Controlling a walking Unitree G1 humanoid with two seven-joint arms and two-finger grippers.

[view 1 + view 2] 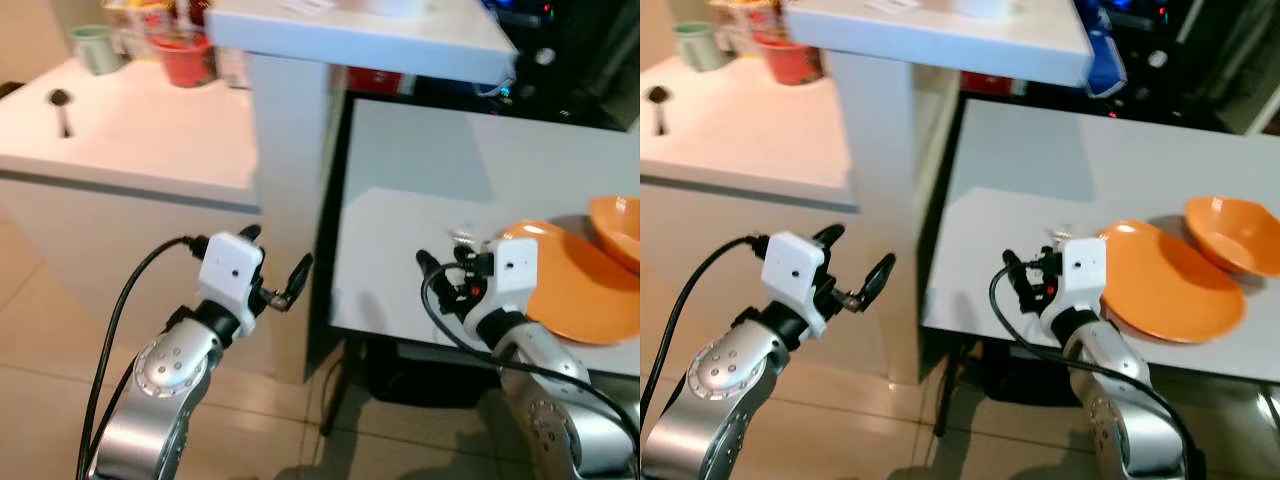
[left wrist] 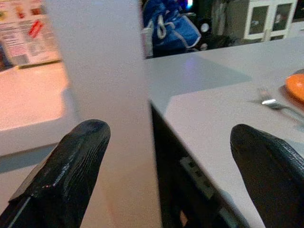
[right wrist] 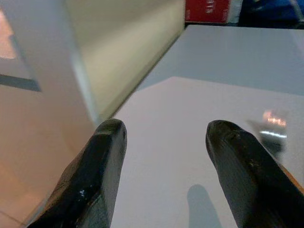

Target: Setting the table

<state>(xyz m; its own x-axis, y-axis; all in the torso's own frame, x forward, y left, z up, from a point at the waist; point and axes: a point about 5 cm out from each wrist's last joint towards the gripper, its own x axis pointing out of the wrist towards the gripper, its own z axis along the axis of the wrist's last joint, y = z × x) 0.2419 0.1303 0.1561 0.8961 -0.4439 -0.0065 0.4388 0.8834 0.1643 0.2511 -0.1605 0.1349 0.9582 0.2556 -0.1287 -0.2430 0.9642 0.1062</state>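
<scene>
Nearest the camera, left gripper: held in the air beside the white pillar, off the near edge of the table; its fingers are spread wide apart and nothing is held or touched.
Right gripper: raised over the near edge of the white table, just beside the plate's left rim; in the right wrist view its fingers are seen parted, with bare tabletop between them and nothing gripped.
Orange plate: laid flat on the table near its front edge, partly overlapped in view by the right wrist.
Fork: a metal piece lying on the table just left of the plate is made out as a fork in the left wrist view.
Orange bowl: set behind and to the right of the plate, close to its rim.
Far left, white counter: a dark spoon, a green cup and a red cup are seen on it.
</scene>
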